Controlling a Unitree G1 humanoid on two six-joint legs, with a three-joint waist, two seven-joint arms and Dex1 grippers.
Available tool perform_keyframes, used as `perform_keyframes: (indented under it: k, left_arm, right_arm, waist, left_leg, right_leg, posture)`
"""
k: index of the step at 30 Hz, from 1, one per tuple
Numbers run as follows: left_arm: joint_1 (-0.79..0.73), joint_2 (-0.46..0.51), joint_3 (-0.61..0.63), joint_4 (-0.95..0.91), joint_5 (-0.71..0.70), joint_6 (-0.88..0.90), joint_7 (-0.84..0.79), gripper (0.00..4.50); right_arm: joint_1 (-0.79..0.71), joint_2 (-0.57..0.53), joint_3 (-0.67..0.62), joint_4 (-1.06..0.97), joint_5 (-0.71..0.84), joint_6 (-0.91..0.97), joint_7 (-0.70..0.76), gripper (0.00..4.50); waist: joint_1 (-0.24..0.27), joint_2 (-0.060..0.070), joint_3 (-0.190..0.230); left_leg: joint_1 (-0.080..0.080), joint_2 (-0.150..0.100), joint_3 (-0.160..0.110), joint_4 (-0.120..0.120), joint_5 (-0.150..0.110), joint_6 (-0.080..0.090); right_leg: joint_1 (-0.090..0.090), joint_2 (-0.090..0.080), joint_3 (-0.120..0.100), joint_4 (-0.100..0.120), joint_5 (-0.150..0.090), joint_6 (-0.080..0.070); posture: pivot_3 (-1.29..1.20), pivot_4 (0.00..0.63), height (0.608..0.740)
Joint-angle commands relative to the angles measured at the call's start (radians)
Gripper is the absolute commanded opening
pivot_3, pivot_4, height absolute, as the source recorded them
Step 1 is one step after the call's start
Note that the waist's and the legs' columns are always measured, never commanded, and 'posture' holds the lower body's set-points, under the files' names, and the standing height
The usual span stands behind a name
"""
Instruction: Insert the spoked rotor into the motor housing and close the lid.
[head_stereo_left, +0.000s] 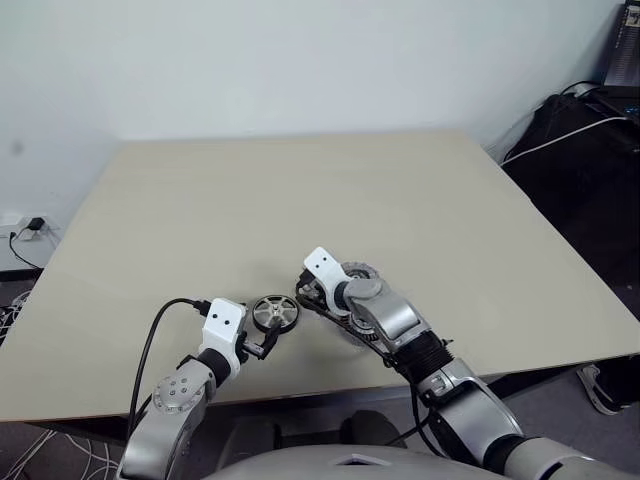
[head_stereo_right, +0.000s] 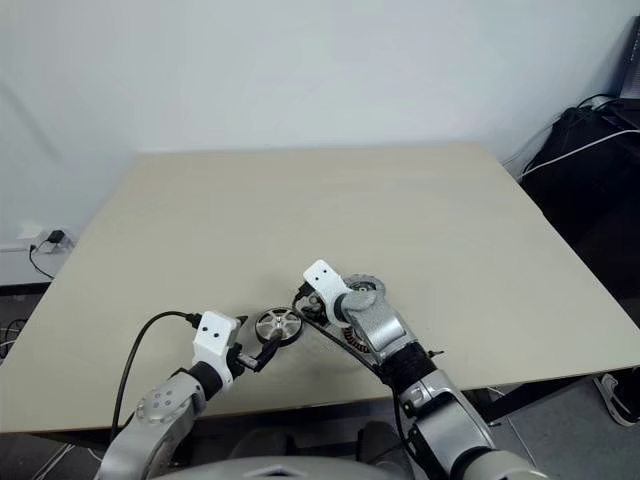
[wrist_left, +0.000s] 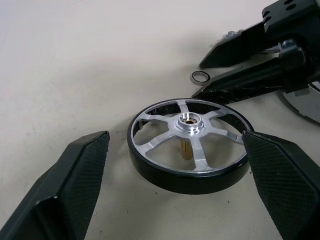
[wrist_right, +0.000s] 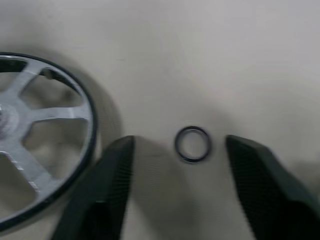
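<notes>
The spoked rotor (wrist_left: 189, 145), a silver five-spoke wheel with a dark rim, lies flat on the table near its front edge. My left gripper (wrist_left: 175, 140) is open, one finger on each side of the rotor and neither touching it. Just right of the rotor, my right gripper (wrist_right: 175, 150) is open and points down at a tiny loose ring (wrist_right: 192, 144) that lies between its fingertips. The lid (head_stereo_left: 360, 272), a grey notched disc, sits just behind my right wrist and is partly covered by it. The motor housing is hidden.
The beige table (head_stereo_left: 300, 200) stretches far back and to both sides. Off its right edge are black bags and a white cable (head_stereo_left: 580, 130). A wall socket with a plug (head_stereo_left: 30, 228) is low on the left.
</notes>
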Motion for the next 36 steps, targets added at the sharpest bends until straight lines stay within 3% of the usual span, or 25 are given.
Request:
perform_keyframes:
  k: [1,11,14,19,25,36]
  left_arm:
    - [-0.011,-0.004,-0.003,-0.05,-0.002,-0.019,0.003,4.5]
    - [-0.008,-0.005,-0.007,-0.051,-0.001,-0.021,0.006,4.5]
    - [-0.006,-0.005,-0.009,-0.052,-0.001,-0.021,0.005,4.5]
    - [-0.007,-0.004,-0.009,-0.05,-0.001,-0.02,0.005,4.5]
    - [-0.008,-0.004,-0.01,-0.051,-0.002,-0.019,0.005,4.5]
    - [-0.01,-0.006,-0.009,-0.042,-0.003,-0.022,0.004,4.5]
  right_arm:
    - [-0.012,0.003,-0.02,-0.03,-0.002,0.006,-0.004,2.94]
    - [-0.019,0.025,-0.054,-0.049,0.027,0.069,0.001,2.94]
    - [-0.018,0.026,-0.055,-0.056,0.027,0.083,0.002,2.37]
    - [-0.014,0.031,-0.056,-0.069,0.029,0.09,-0.001,0.8]
    - [-0.005,0.029,-0.05,-0.103,0.029,0.094,0.0,0.78]
    - [0.01,0.003,-0.102,-0.341,0.066,0.123,-0.01,0.78]
  waist:
    - [0.0,0.0,0.0]
    - [0.0,0.0,0.0]
    - [0.0,0.0,0.0]
    - [-0.001,0.0,0.0]
    - [-0.001,0.0,0.0]
    - [-0.001,0.0,0.0]
  left_leg:
    - [0.0,0.0,0.0,0.0,0.0,0.0]
    - [0.0,0.0,0.001,0.0,0.0,0.0]
    - [0.0,0.0,0.001,0.0,0.0,0.0]
    - [0.0,0.0,0.001,0.0,0.0,0.0]
    - [0.0,0.0,0.002,0.0,0.0,0.0]
    - [0.0,0.0,0.002,0.0,0.0,0.0]
  right_leg:
    - [0.0,0.0,0.0,0.0,0.0,0.0]
    - [-0.001,0.0,0.002,0.0,0.0,0.0]
    - [-0.001,0.0,0.002,0.0,0.0,0.0]
    - [-0.001,0.0,0.002,0.0,0.0,0.0]
    - [-0.001,0.0,0.002,0.0,0.0,0.0]
    - [-0.002,0.0,0.003,0.0,0.001,0.001]
  posture:
    - [0.0,0.0,0.74]
    - [0.0,0.0,0.74]
    - [0.0,0.0,0.74]
    - [0.0,0.0,0.74]
    - [0.0,0.0,0.74]
    - [0.0,0.0,0.74]
